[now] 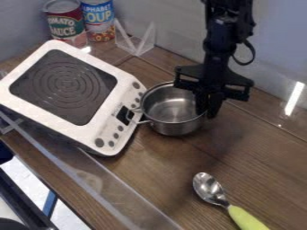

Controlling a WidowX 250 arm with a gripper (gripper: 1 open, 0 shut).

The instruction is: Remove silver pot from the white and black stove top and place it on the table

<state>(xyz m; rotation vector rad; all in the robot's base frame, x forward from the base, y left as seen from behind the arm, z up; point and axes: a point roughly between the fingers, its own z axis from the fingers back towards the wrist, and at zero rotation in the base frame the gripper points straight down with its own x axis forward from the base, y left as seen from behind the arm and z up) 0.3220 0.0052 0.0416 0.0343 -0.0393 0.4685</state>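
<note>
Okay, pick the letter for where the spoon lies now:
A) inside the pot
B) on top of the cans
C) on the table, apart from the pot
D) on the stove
C: the spoon lies on the bare wood of the table, with a gap between it and the pot.

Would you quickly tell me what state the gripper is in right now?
Gripper: closed, at the rim of the silver pot; a firm grip cannot be told.
</note>
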